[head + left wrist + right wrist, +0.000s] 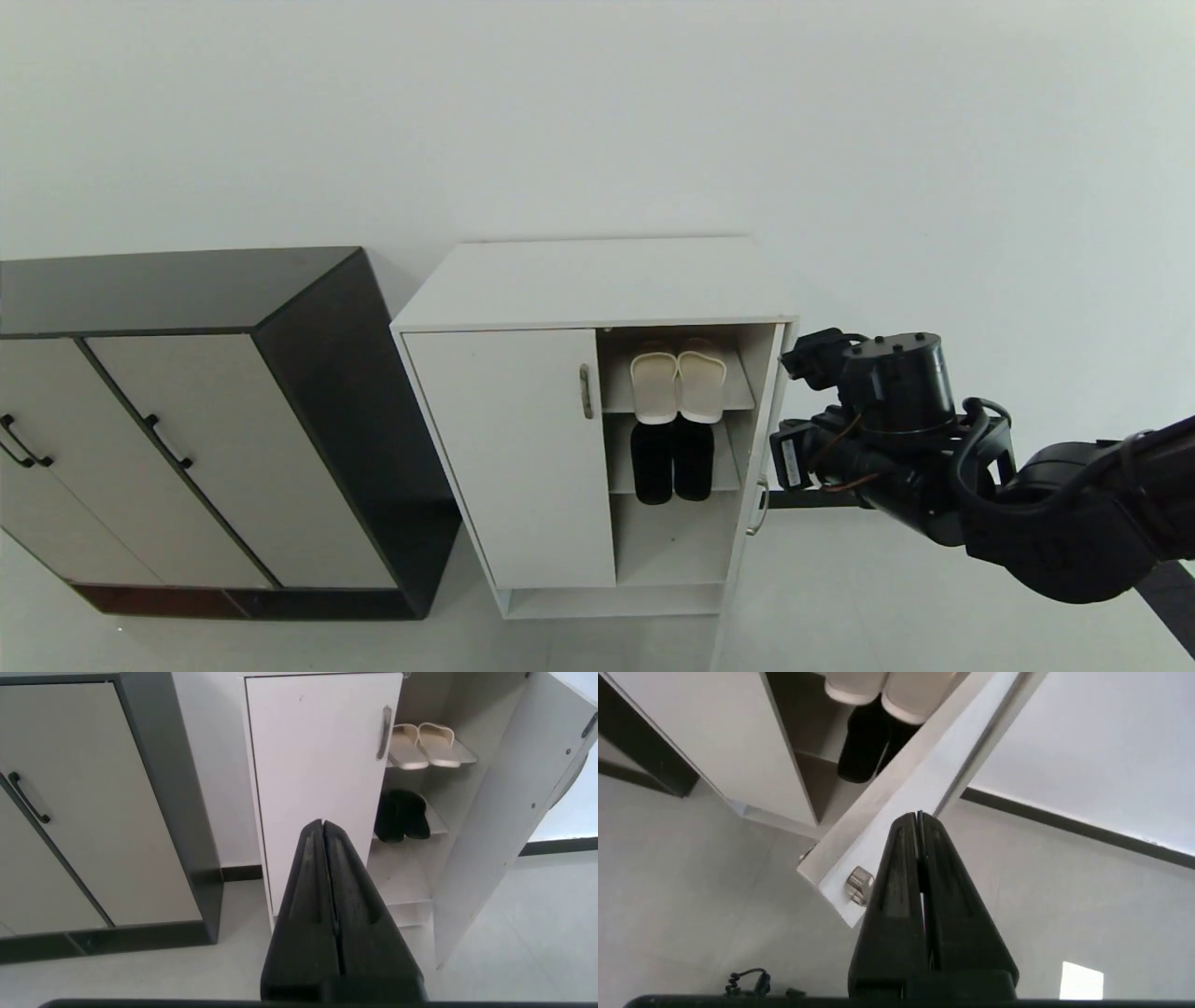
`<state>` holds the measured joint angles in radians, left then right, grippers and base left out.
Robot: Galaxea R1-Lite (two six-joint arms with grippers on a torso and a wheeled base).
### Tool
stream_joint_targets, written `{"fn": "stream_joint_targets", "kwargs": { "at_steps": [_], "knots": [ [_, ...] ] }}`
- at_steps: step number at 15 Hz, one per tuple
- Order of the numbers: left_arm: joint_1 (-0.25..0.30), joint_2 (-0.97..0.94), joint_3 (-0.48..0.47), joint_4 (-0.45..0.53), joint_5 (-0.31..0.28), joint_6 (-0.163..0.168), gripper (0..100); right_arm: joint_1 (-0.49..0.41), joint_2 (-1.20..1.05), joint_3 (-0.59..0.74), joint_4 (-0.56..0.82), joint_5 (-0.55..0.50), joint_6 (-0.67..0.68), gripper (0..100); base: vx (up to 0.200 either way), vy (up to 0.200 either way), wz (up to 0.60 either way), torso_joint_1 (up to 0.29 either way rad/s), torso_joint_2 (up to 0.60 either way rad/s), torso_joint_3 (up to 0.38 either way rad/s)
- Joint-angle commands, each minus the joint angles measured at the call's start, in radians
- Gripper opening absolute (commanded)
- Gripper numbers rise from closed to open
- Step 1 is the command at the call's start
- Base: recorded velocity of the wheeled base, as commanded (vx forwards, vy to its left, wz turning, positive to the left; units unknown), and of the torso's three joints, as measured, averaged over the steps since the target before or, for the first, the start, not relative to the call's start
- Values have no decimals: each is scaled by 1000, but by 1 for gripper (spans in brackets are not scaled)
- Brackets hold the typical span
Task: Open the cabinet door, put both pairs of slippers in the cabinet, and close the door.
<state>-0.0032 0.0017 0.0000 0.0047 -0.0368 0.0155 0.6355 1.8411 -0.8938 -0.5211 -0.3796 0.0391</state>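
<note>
The right tool (920, 818), fingers pressed together and holding nothing, sits just beside the free edge of the open door (898, 798), near its handle (858, 885). The left tool (322, 824), also closed and empty, faces the white cabinet (318, 784) from farther off. Inside, the white slippers (678, 383) lie side by side on the top shelf. The black slippers (672, 459) are on the middle shelf, directly below.

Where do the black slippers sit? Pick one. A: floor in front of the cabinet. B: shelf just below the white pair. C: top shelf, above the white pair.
B: the black slippers lie on the shelf directly under the white slippers, inside the open cabinet.
</note>
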Motion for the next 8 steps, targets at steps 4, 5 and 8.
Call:
{"fn": "stream_joint_targets", "kwargs": {
  "at_steps": [4,5,8],
  "knots": [
    [0,0,0,0,0,0,0,-2,90,-20,-31,8,5,0,0,0,0,0,0,0],
    [0,0,0,0,0,0,0,0,112,-25,-74,13,7,0,0,0,0,0,0,0],
    [0,0,0,0,0,0,0,3,172,-27,-223,48,7,0,0,0,0,0,0,0]
  ]
}}
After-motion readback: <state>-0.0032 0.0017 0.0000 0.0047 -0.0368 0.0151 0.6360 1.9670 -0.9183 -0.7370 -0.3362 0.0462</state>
